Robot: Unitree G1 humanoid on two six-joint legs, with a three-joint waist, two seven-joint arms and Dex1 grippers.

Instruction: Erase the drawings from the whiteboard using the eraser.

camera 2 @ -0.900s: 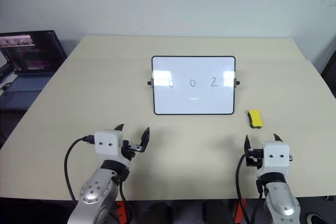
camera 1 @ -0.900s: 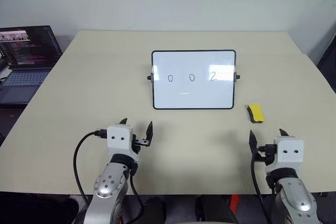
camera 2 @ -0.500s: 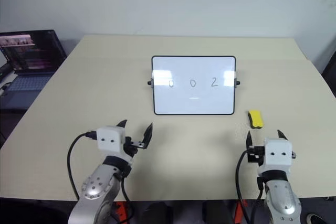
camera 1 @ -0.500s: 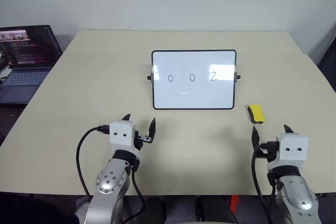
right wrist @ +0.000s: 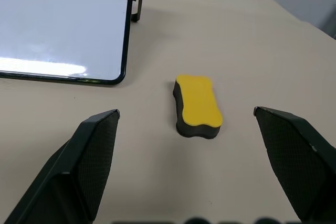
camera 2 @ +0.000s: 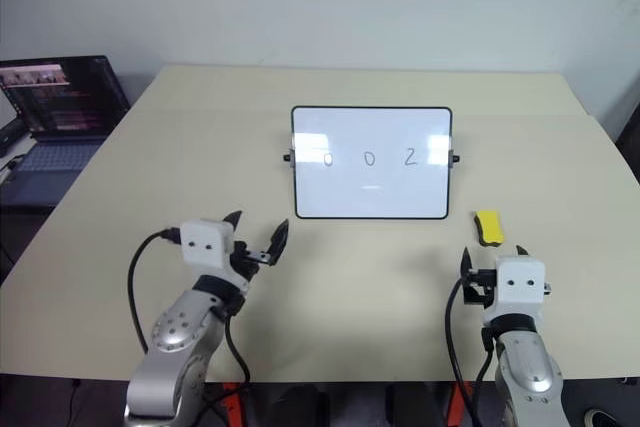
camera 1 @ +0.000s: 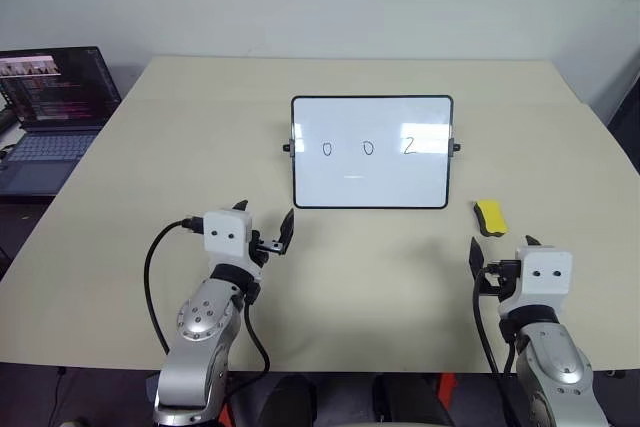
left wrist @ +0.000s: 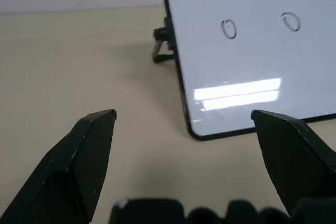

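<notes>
A small rectangular whiteboard (camera 1: 371, 152) with a thin black frame and rounded corners stands propped on the beige tabletop (camera 1: 180, 137), toward the far middle. Three thin black marker drawings (camera 1: 367, 148), reading like "0 0 2", sit in a row across its face, none of them wiped yet. The small yellow oblong eraser (camera 1: 488, 216) with a dark underside lies flat on the tabletop just right of the board's near right corner, apart from the frame. An open dark laptop (camera 1: 52, 107) sits at the far left, off the tabletop's edge.

The right pincer (camera 1: 499, 253) hovers near the robot, on the near side of the eraser, with its two black fingers spread wide and nothing between them; its wrist view shows the eraser centred in the gap ahead. The left pincer (camera 1: 263, 223) is likewise open and empty, facing the board's near left corner.

The step in hand looks to be picking up the eraser. To do it well, the right pincer should advance straight ahead and lower so the fingers straddle the eraser's narrow sides, then close on the yellow body while leaving the dark underside free for wiping. The board stands on small side props, so it may slide under pressure; the left pincer seems well placed to steady the frame.
</notes>
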